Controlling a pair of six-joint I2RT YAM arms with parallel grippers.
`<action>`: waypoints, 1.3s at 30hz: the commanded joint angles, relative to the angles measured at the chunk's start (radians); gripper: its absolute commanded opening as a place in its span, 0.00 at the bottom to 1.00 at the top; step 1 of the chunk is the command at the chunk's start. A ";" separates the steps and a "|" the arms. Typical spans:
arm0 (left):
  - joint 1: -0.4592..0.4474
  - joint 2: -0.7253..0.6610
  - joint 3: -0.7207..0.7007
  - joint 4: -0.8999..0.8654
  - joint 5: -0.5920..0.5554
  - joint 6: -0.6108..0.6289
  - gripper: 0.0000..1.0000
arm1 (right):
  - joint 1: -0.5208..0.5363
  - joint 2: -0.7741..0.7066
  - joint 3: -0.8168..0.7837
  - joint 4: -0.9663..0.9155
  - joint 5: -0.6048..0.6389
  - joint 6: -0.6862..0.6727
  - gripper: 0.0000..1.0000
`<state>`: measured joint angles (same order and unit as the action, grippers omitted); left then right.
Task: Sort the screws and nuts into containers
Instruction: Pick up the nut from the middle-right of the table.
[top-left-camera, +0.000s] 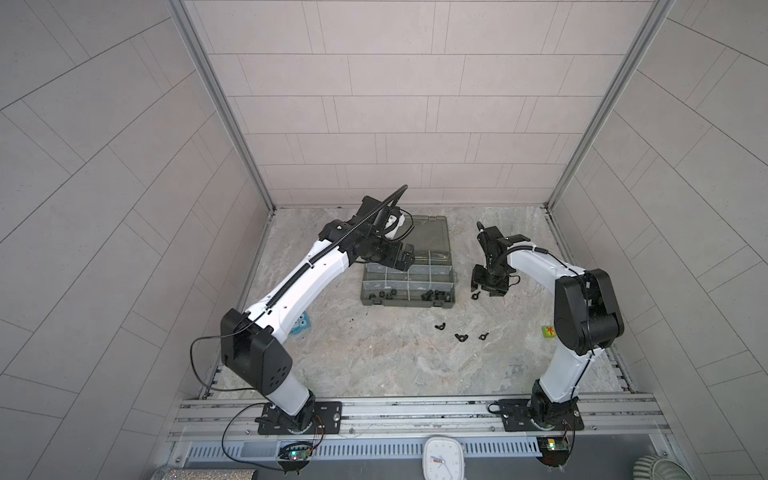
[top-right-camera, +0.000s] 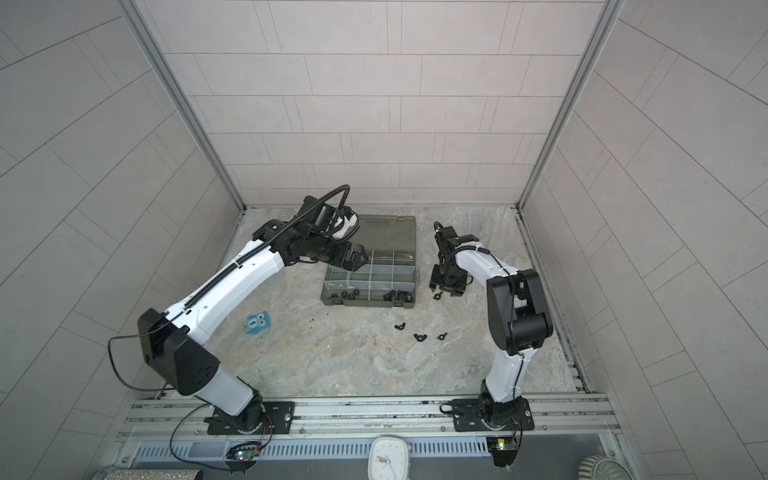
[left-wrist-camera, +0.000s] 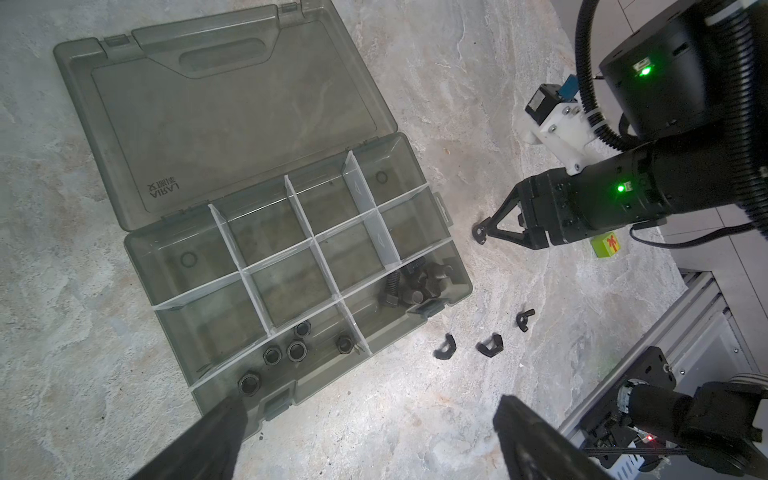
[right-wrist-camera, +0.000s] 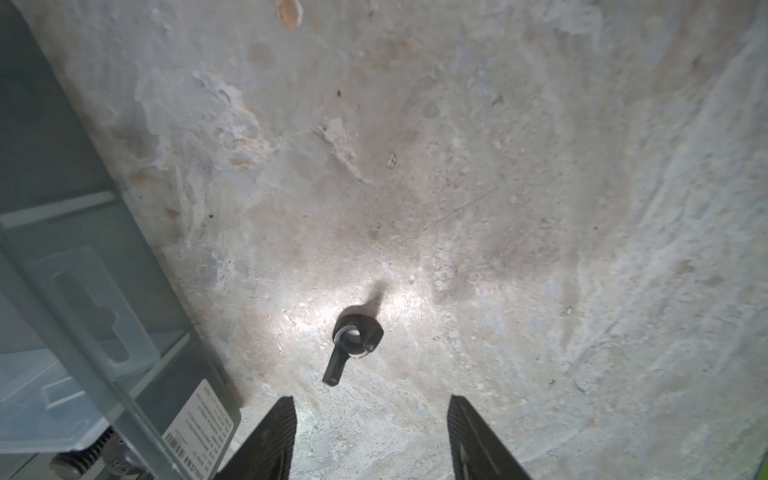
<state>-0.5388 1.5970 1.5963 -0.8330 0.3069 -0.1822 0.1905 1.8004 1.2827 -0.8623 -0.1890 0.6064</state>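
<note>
The olive-grey organiser case (top-left-camera: 409, 245) lies open at the back, divided into containers (left-wrist-camera: 291, 282). Several hex nuts (left-wrist-camera: 296, 351) sit in one front compartment and several screws (left-wrist-camera: 419, 282) in the compartment beside it. Three wing nuts (top-left-camera: 459, 336) lie loose on the table in front of the case. A fourth wing nut (right-wrist-camera: 353, 336) lies on the table just ahead of my right gripper (right-wrist-camera: 372, 415), which is open with nothing between its fingers. My left gripper (left-wrist-camera: 365, 419) hovers over the case's left side, wide open and empty.
A small blue toy (top-right-camera: 257, 324) lies beside my left arm. A green cube (top-left-camera: 548, 331) sits by my right arm's elbow. The case's lid (left-wrist-camera: 232, 116) lies flat toward the back wall. Metal rails (top-left-camera: 415, 411) run along the front edge.
</note>
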 joint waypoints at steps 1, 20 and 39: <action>0.002 -0.009 -0.008 0.010 -0.013 0.010 1.00 | 0.000 0.021 0.015 -0.005 0.005 0.042 0.57; -0.001 0.022 -0.046 0.012 0.109 0.066 1.00 | 0.016 0.112 0.013 0.039 -0.003 0.087 0.43; -0.002 -0.004 -0.061 -0.001 0.069 0.070 1.00 | 0.023 0.133 0.011 0.036 -0.016 0.089 0.33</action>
<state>-0.5392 1.6119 1.5440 -0.8207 0.3885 -0.1291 0.2047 1.9186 1.2919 -0.8185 -0.2020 0.6819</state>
